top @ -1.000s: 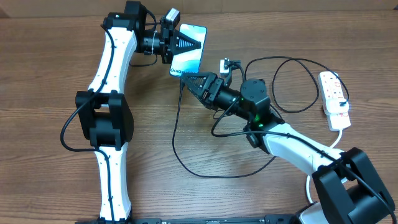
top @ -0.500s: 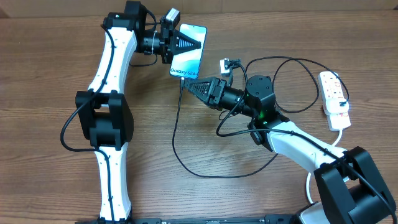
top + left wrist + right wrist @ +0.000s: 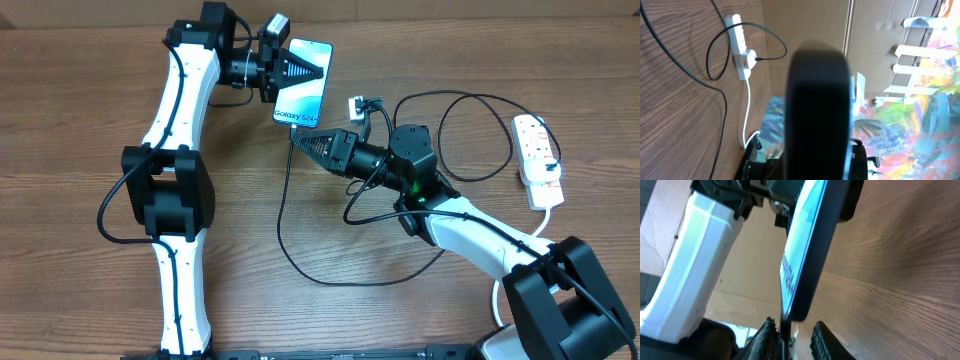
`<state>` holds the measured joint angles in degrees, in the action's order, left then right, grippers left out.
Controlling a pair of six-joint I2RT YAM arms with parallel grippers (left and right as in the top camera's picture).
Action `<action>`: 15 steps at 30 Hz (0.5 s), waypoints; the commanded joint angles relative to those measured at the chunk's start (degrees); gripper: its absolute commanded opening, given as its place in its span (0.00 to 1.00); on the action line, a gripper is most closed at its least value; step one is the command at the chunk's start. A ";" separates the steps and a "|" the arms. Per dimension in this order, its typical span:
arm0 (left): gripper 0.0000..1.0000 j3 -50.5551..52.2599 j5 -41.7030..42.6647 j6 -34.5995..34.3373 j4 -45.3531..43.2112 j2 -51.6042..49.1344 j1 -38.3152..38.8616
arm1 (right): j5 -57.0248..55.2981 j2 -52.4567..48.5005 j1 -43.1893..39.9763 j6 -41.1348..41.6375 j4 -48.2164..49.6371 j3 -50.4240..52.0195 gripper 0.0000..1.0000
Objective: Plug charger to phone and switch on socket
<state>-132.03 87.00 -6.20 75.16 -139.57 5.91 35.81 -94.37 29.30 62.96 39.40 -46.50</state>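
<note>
My left gripper (image 3: 300, 70) is shut on the phone (image 3: 305, 88), holding it flat above the table with its light blue screen facing up in the overhead view. In the left wrist view the phone (image 3: 817, 100) is a dark blur. The right gripper (image 3: 300, 140) sits at the phone's short "Galaxy" edge. In the right wrist view the phone (image 3: 805, 245) hangs just above my fingertips (image 3: 826, 341). The charger plug (image 3: 785, 330) lies against one finger, with a gap to the other. The black charger cable (image 3: 281, 215) loops across the table to the white socket (image 3: 537, 160).
The socket (image 3: 740, 50) lies near the table's far right edge, its white lead (image 3: 545, 225) trailing toward the front. The cable's loops (image 3: 470, 135) lie behind and beside my right arm. A cardboard wall stands behind the table.
The right gripper's jaws have narrowed from wide open. It drew back slightly, then moved in again under the phone's lower edge. The left arm and phone have not moved.
</note>
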 commanded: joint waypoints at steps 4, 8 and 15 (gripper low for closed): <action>0.04 -0.79 2.49 0.44 0.02 2.86 0.94 | -2.10 -0.17 0.33 -0.46 0.52 -1.27 0.23; 0.05 -0.79 2.49 0.44 0.02 2.86 0.94 | -2.10 -0.17 0.39 -0.46 0.83 -1.27 0.24; 0.04 -0.79 2.47 0.44 -0.02 2.86 0.94 | -3.34 -0.17 1.60 -0.46 0.92 -1.27 0.17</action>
<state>-132.03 87.00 -6.20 75.16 -139.57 6.42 33.95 -94.37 29.78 62.94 39.83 -46.50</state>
